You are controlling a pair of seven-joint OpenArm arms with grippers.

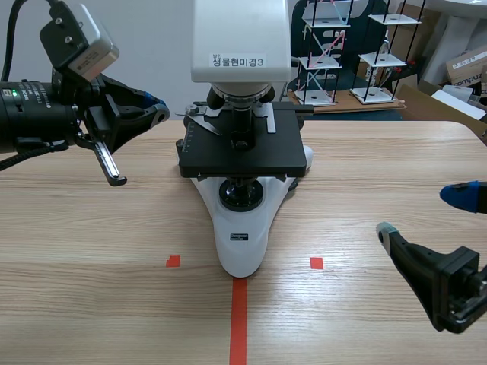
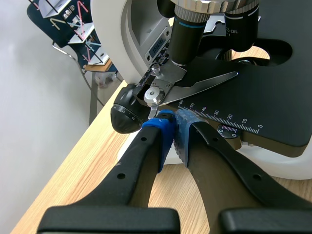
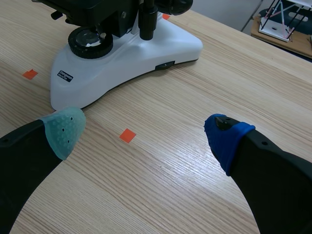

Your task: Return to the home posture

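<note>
Currently, left gripper (image 2: 173, 129): clenched on nothing, jaws pressed together, raised just beside the left edge of the stage (image 2: 263, 92).
right gripper (image 3: 145, 134): released, jaws wide apart, holding nothing, low over the right side of the table (image 1: 91, 228).
microscope (image 1: 242, 46): upright at mid-table, between the two arms.
base (image 1: 242, 243): white, its front touching the end of the tape line (image 1: 238, 319).

A lab: a microscope (image 1: 242, 152) on a wooden table (image 1: 91, 228), frame models (image 1: 319, 61) behind.
</note>
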